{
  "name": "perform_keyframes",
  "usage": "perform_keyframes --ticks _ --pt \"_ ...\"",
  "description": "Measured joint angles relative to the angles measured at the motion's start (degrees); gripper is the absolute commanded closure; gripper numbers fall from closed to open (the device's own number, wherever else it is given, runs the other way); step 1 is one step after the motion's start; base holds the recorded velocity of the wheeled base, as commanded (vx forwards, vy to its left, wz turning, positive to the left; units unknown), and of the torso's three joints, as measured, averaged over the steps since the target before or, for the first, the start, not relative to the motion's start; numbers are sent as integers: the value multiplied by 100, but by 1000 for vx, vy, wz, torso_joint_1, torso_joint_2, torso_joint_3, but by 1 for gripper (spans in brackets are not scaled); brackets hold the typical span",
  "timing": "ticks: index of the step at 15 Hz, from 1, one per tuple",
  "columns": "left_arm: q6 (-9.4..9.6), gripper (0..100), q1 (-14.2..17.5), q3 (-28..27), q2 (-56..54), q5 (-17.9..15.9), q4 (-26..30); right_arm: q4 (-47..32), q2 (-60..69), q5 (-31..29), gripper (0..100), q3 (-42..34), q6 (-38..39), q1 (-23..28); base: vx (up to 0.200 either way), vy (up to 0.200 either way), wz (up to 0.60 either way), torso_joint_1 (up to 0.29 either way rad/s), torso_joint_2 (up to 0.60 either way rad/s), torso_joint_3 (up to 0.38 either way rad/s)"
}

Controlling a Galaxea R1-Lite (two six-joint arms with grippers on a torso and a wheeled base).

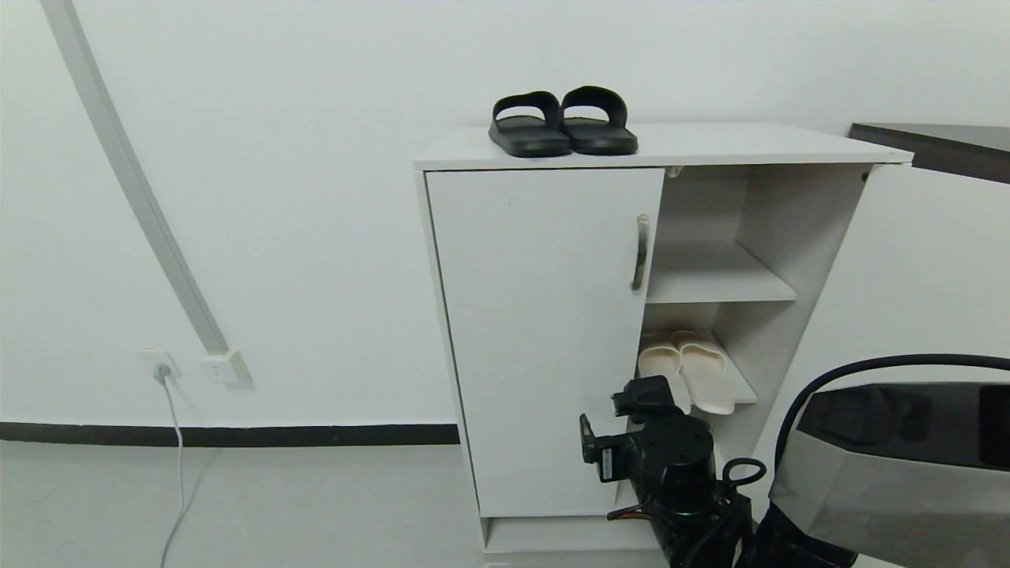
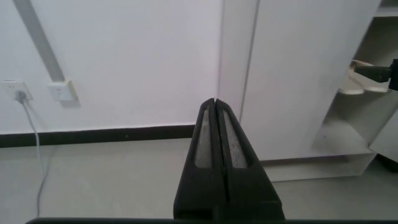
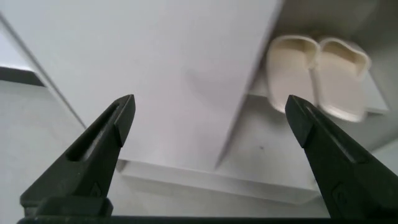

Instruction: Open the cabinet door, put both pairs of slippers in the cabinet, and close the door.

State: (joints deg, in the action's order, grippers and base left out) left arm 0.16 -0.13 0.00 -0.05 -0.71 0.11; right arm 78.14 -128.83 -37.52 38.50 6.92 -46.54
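A pair of black slippers (image 1: 562,122) stands on top of the white cabinet (image 1: 710,143). The cabinet's right door (image 1: 907,276) is swung wide open; its left door (image 1: 544,355) is closed, with a metal handle (image 1: 640,252). A pair of cream slippers (image 1: 686,371) (image 3: 317,74) lies on the lower shelf inside. My right gripper (image 1: 615,414) (image 3: 211,118) is open and holds nothing, low in front of the left door's edge, just short of the cream slippers. My left gripper (image 2: 215,109) is shut and holds nothing, facing the cabinet's (image 2: 292,81) left side from farther left above the floor.
The cabinet's upper shelf (image 1: 710,276) is bare. A wall socket (image 1: 162,364) with a hanging cable (image 1: 177,473) and a slanted grey conduit (image 1: 126,173) are on the wall to the left. A dark tabletop (image 1: 947,142) shows behind the open door. Grey floor lies left of the cabinet.
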Motion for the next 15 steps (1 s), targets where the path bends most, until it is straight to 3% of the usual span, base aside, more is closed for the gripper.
perform_keyframes --ticks 15 --pt "2 100 0 0 0 2 -1 528 -24 57 0 -315 -219 93 0 0 0 0 0 0"
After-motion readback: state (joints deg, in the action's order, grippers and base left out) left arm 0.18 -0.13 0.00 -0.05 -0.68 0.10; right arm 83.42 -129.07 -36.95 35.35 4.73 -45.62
